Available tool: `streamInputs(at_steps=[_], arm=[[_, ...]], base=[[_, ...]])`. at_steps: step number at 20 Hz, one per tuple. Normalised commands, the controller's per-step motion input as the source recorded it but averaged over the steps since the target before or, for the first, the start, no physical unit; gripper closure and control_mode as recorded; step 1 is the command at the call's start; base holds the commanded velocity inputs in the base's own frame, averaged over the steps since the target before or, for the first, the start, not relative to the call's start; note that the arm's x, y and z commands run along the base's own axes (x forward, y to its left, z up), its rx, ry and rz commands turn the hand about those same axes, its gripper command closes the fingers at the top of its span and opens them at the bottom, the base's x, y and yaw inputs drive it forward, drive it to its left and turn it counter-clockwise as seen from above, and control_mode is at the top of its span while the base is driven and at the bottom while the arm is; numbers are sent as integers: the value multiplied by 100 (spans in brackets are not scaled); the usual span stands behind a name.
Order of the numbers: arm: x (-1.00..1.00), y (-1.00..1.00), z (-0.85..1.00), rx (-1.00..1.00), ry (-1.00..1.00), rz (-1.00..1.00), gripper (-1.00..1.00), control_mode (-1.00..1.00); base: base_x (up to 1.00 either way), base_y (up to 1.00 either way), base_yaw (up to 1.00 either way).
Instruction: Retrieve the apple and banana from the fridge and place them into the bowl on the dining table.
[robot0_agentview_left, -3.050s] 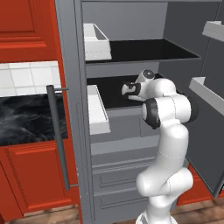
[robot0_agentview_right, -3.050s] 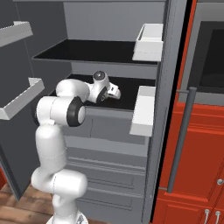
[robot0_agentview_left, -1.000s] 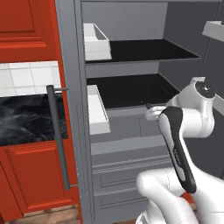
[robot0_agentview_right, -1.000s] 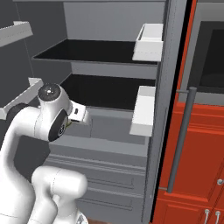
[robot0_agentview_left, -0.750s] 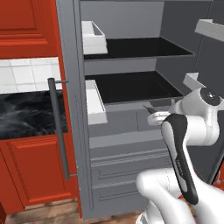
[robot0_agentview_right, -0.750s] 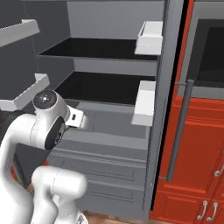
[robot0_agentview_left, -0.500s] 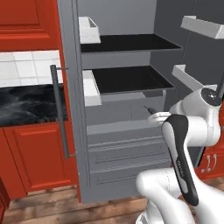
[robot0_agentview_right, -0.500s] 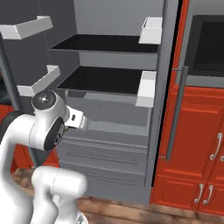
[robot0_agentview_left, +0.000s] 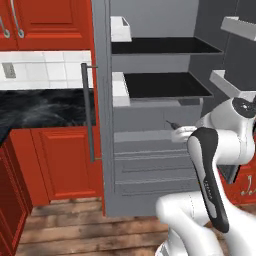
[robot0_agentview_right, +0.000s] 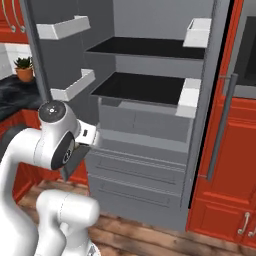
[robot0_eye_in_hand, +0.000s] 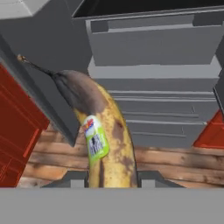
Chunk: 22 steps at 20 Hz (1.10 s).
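banana (robot0_eye_in_hand: 103, 144) sits clamped between my fingertips (robot0_eye_in_hand: 76, 178) in the hand view, sticking up from the bottom edge, yellow with brown blotches, dark stem end pointing up-left, small sticker on its skin. my gripper (robot0_eye_in_hand: 109, 179) has one finger on each side of the fruit, closed on it.

fridge (robot0_agentview_left: 150, 125) in front of me, both doors swung open, black inner shelves, white door bins, grey lower drawers shut. shelves look bare from both base views. in the hand view the fridge drawers are behind the banana, wooden floor (robot0_eye_in_hand: 175, 162) below them, red cabinet (robot0_eye_in_hand: 17, 131) off to the left.

left base view: my arm folded in front of the fridge's right side, wrist at drawer height, a thin dark tip poking out past the wrist, probably the banana stem, too small to be sure. red cabinets and black counter (robot0_agentview_left: 35, 107) left of the fridge. right base view: potted plant (robot0_agentview_right: 24, 67) on the counter at far left.
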Motion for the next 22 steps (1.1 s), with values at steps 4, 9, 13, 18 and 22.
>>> streamInputs(at_steps=[4,9,13,18,22], arm=[[0,0,0,0,0,0,100,100],[0,0,0,0,0,0,100,100],[0,0,0,0,0,0,100,100],[0,0,0,0,0,0,100,100],[0,0,0,0,0,0,100,100]], base=[[-38,0,42],[-30,0,59],[-7,0,72],[0,0,70],[-7,0,65]])
